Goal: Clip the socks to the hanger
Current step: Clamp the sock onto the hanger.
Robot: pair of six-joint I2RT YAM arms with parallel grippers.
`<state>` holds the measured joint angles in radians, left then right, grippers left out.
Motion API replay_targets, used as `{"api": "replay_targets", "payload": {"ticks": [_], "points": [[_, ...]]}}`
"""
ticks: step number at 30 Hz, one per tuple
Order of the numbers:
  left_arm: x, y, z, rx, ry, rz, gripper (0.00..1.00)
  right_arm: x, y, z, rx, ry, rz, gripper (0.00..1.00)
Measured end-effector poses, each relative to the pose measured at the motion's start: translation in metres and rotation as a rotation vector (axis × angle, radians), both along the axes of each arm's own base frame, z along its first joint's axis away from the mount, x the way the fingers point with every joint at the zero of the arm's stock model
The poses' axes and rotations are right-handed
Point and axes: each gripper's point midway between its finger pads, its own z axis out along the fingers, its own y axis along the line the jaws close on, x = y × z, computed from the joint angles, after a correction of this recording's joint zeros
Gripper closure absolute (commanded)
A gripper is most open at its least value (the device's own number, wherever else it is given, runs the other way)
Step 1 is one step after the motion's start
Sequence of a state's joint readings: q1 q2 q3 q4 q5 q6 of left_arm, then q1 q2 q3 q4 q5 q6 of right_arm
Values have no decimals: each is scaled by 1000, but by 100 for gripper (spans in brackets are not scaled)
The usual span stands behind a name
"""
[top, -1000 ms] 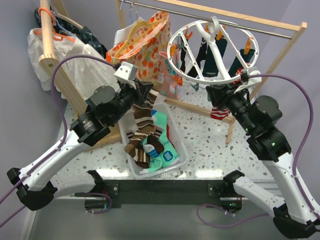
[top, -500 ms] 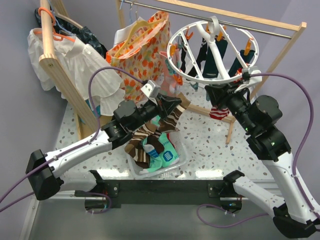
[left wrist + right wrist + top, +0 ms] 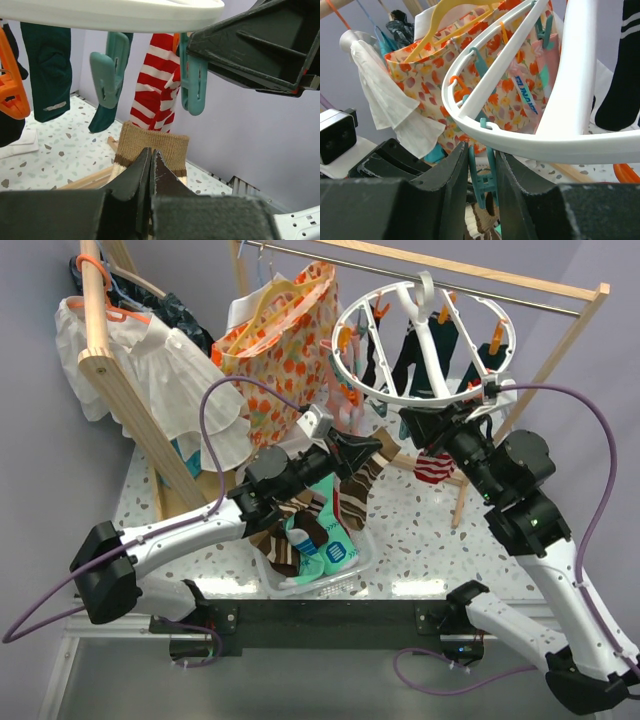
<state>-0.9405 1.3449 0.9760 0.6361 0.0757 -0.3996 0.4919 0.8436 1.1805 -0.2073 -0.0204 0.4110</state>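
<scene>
The left claw (image 3: 150, 162), pinching the brown sock (image 3: 152, 142), had swung across toward the hanger. The cuff now sat just past its tips, below the teal clip (image 3: 482, 182) that the right claw (image 3: 481, 165) squeezed under the hanger (image 3: 520, 142). Clipping seemed close.

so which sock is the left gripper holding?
Brown cream-striped sock, tan cuff pinched in the left gripper. The red-and-white sock and dark teal socks hang from the hanger; other socks lie in the bin.

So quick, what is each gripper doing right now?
Left gripper: closed, holding a brown sock by its cuff.
Right gripper: closed on a teal clip of the hanger.
</scene>
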Motion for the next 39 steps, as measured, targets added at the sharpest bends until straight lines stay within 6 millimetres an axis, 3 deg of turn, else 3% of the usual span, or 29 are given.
{"api": "replay_targets", "payload": {"ticks": [37,39], "points": [[5,-13,37,-137,-14,-10,100,1,14,1,107,25,57,100],[6,-14,38,-145,-13,-12,100,1,14,2,109,22,57,95]]}}
